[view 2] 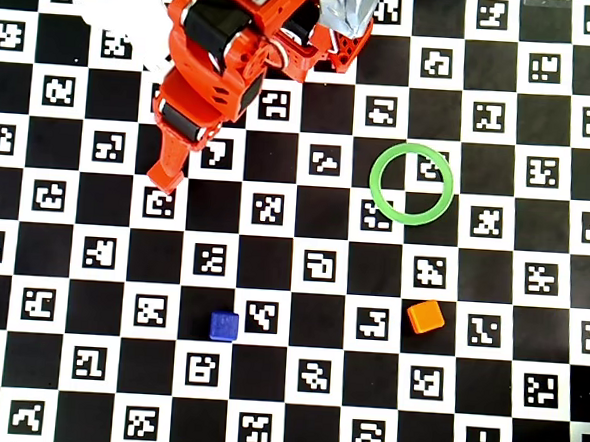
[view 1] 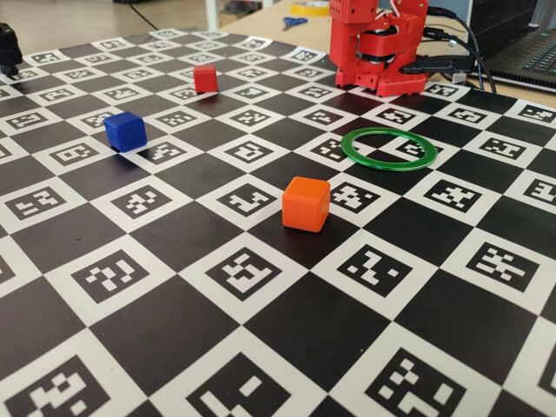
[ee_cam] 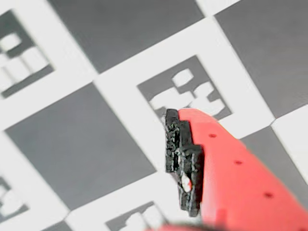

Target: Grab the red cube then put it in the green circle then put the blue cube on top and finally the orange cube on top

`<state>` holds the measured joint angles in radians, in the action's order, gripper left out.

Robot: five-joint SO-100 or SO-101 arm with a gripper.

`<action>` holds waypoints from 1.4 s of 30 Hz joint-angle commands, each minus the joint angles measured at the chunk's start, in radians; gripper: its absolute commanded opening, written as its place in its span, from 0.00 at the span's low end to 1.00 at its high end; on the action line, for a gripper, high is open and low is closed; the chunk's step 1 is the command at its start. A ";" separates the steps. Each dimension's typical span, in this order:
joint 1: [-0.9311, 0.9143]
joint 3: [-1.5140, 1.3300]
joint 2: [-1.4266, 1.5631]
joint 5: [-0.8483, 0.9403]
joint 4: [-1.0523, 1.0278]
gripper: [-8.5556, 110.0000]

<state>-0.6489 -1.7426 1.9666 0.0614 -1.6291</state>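
Overhead view showed the red arm (view 2: pixel 220 61) folded over the far part of the checkered marker surface (view 2: pixel 285 381), its fingers (view 2: pixel 165 178) pointing down toward the board, well to the left of the green circle (view 2: pixel 410 184). From that height the fingers read as one closed red tip, and the wrist view showed only a single red finger (ee_cam: pixel 231 178) with a black pad (ee_cam: pixel 183 161) above a white marker square, so whether they were shut or slightly parted could not be told; nothing appeared between them.

The green circle lay flat and held nothing inside its hollow centre. The orange cube (view 2: pixel 425 316) sat nearer the camera edge than the circle, just to its right in the overhead view and apart from it. The blue cube (view 2: pixel 224 325) stood well to the left of the circle and on the same near side as the orange one.

The red cube did not show from above. In the fixed view it stood upright on the surface (view 1: pixel 205 78), far to the left of the green circle (view 1: pixel 387 148) and left of the arm's base (view 1: pixel 378 43). There the blue cube (view 1: pixel 124 131) sat further left and the orange cube (view 1: pixel 306 204) nearer the camera.
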 commanded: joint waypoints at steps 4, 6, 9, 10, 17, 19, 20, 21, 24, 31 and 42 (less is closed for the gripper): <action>-0.041 -0.084 -0.040 0.021 0.126 0.39; -0.055 -0.114 -0.055 0.029 0.158 0.39; -0.084 -0.183 -0.061 0.069 0.245 0.39; -0.094 -0.206 -0.069 0.083 0.279 0.39; -0.132 -0.316 -0.137 0.124 0.446 0.40; -0.135 -0.328 -0.153 0.126 0.468 0.40; -0.137 -0.334 -0.160 0.127 0.477 0.40; -0.138 -0.341 -0.163 0.129 0.489 0.40; -0.146 -0.350 -0.183 0.127 0.525 0.40; -0.155 -0.350 -0.264 0.117 0.591 0.40; -0.155 -0.348 -0.344 0.101 0.661 0.40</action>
<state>-0.7946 -2.1046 1.6137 0.1657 -0.9833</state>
